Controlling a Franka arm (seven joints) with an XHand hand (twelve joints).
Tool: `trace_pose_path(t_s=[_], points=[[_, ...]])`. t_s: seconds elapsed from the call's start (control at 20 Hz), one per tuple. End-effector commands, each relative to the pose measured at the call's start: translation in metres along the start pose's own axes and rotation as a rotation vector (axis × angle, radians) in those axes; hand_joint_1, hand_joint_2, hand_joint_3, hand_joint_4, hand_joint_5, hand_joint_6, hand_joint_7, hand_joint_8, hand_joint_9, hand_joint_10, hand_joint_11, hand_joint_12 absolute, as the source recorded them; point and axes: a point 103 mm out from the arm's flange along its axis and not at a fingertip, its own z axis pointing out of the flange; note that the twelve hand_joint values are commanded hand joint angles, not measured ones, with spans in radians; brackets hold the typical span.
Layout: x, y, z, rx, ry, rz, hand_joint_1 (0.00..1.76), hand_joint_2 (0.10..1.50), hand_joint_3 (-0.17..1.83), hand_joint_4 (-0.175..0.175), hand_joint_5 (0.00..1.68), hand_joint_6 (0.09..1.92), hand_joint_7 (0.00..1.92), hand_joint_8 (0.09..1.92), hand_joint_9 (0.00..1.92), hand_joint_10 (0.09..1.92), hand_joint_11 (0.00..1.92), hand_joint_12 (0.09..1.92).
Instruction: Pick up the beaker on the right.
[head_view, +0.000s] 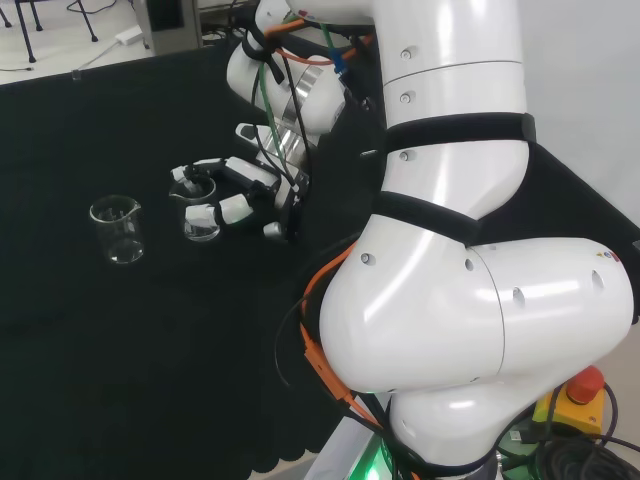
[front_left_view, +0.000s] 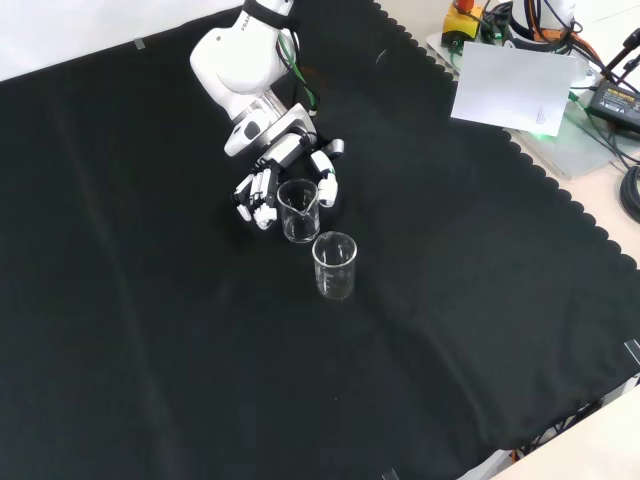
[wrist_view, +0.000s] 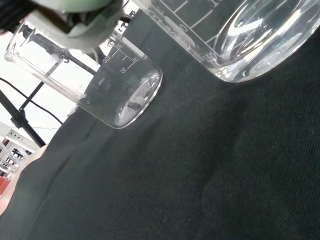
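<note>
Head view: two clear beakers stand upright on the black cloth of the surface (head_view: 120, 340). We see the hand (head_view: 240, 195) curled around the right-hand beaker (head_view: 200, 212), its fingers (head_view: 228, 212) wrapped across the near wall and other fingers reaching over the rim. The second beaker (head_view: 117, 230) stands apart to the left, untouched.

Front view: the same pair lie one behind the other. The hand (front_left_view: 290, 185) encloses the farther beaker (front_left_view: 299, 211) from above, with fingers (front_left_view: 260, 200) on its left side and the thumb (front_left_view: 326, 185) on its right. The nearer beaker (front_left_view: 335, 265) stands just beside it, and whether they touch we cannot tell.

Wrist view: the enclosed beaker (wrist_view: 240, 40) appears large with its base seemingly resting on the cloth, and the other beaker (wrist_view: 120, 95) beyond.

We judge the step in hand to be securing the grasp before lifting. Done well, the fingers close evenly on opposite walls below the rim, and the lift goes straight up, keeping the beaker upright and clear of its neighbour, since smooth glass may slip or tip.
</note>
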Motion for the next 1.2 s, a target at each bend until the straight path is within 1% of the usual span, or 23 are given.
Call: trace_pose_path(t_s=[0.05, 0.45, 0.9, 1.1, 1.15, 1.2], points=[[0.001, 0.002, 0.003, 0.000, 0.005, -0.005, 0.88, 0.50, 0.62, -0.026, 0.59, 0.12, 0.52, 0.54, 0.58, 0.54, 0.00, 1.29], [0.005, 0.007, 0.004, -0.008, 0.020, -0.017, 0.89, 0.50, 0.62, -0.025, 0.60, 0.14, 0.54, 0.54, 0.60, 0.53, 0.00, 1.31], [0.004, 0.011, 0.008, -0.001, 0.019, -0.003, 0.91, 0.51, 0.63, -0.023, 0.61, 0.17, 0.55, 0.53, 0.61, 0.52, 0.00, 1.33], [0.004, 0.012, 0.009, -0.020, 0.021, -0.004, 0.92, 0.51, 0.63, -0.023, 0.61, 0.18, 0.55, 0.53, 0.61, 0.52, 0.00, 1.33], [0.005, 0.012, 0.008, -0.032, 0.022, -0.003, 0.93, 0.52, 0.62, -0.022, 0.61, 0.22, 0.56, 0.53, 0.62, 0.51, 0.00, 1.33], [0.005, 0.012, 0.008, -0.048, 0.027, 0.004, 0.94, 0.53, 0.62, -0.018, 0.63, 0.35, 0.60, 0.52, 0.65, 0.50, 0.02, 1.33]])
